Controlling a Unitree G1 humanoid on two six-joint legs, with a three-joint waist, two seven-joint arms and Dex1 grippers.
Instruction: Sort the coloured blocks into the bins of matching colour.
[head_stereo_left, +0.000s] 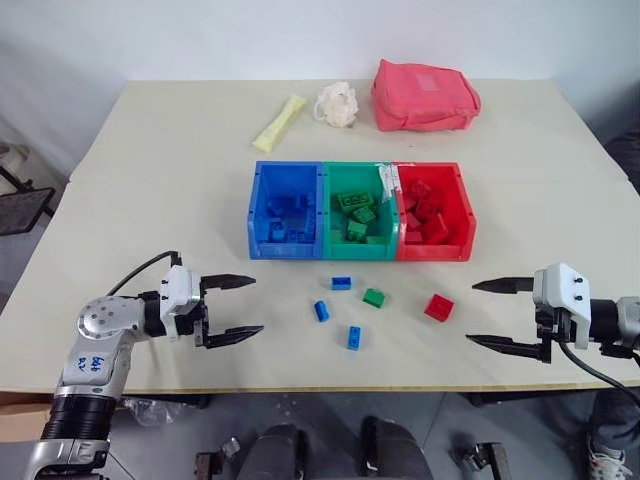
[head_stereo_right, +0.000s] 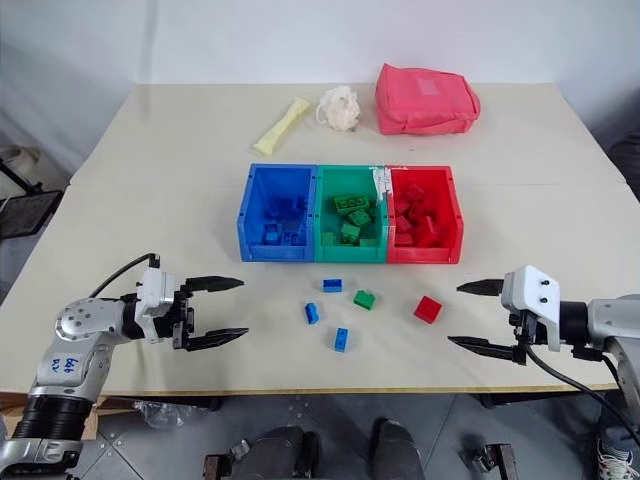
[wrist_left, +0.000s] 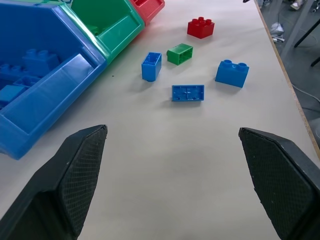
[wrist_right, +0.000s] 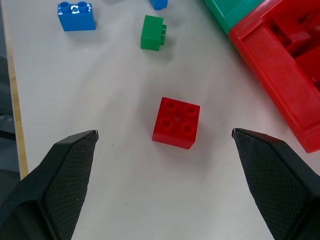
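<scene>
holding matching bricks: blue bin (head_stereo_left: 262, 205), green bin (head_stereo_left: 336, 178), red bin (head_stereo_left: 463, 205) (both grippers released, empty).

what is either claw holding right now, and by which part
Nothing is held. The left claw and the right claw both stand open above the table, nothing between their fingers.

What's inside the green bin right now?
The green bin holds several green blocks piled loosely. An exact count is hidden, since they overlap and the near wall covers the lowest ones.
</scene>
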